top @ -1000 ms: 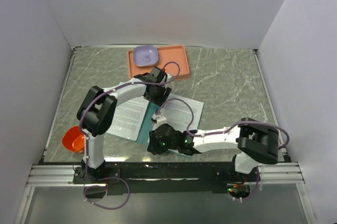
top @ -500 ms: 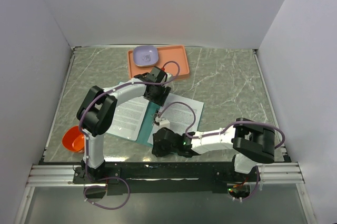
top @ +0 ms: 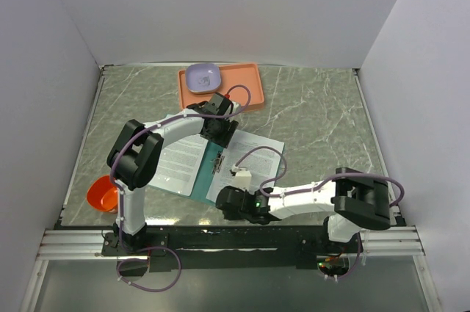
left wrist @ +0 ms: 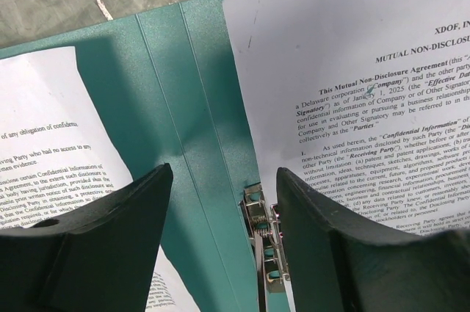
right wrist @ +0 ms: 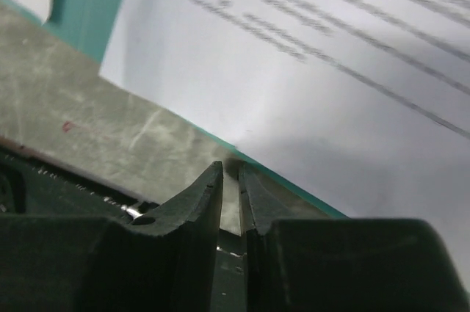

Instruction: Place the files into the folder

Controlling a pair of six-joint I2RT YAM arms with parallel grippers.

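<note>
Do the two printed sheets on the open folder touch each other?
Apart. The left wrist view shows the bare teal spine of the folder running between the left sheet and the right sheet.

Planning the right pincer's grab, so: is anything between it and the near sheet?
Nothing visible. The right pincer, its jaws nearly shut, is right at the folder's near edge, with the sheet lying just beyond its tips.
</note>
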